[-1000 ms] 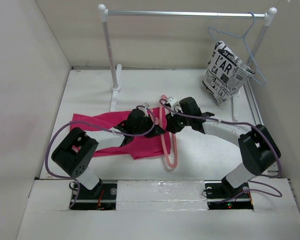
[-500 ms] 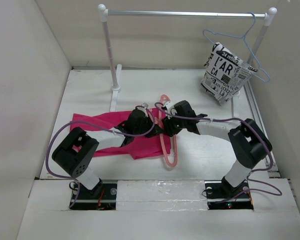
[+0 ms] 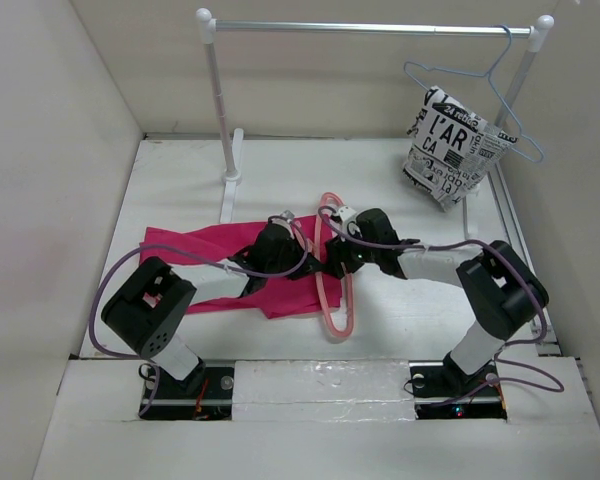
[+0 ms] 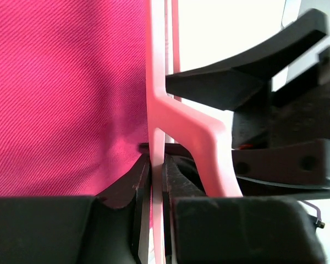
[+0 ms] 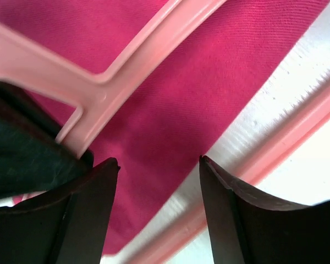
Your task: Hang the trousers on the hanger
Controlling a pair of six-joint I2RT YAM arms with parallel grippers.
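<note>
The magenta trousers (image 3: 205, 262) lie flat on the table left of centre. The salmon-pink hanger (image 3: 336, 300) lies on the table with one side over the trousers' right edge. My left gripper (image 3: 302, 262) is shut on a bar of the hanger (image 4: 157, 110), with the trousers (image 4: 60, 93) to its left. My right gripper (image 3: 330, 262) is open, its jaws just above the trousers' edge (image 5: 170, 104) inside the hanger frame (image 5: 126, 66), close against the left gripper.
A white clothes rail (image 3: 370, 28) stands at the back. A light-blue wire hanger (image 3: 500, 80) with a white garment with black lettering (image 3: 450, 145) hangs at its right end. White walls enclose the table.
My right gripper has moved down over the trousers' edge next to the left gripper. The left gripper has kept its hold on the hanger.
</note>
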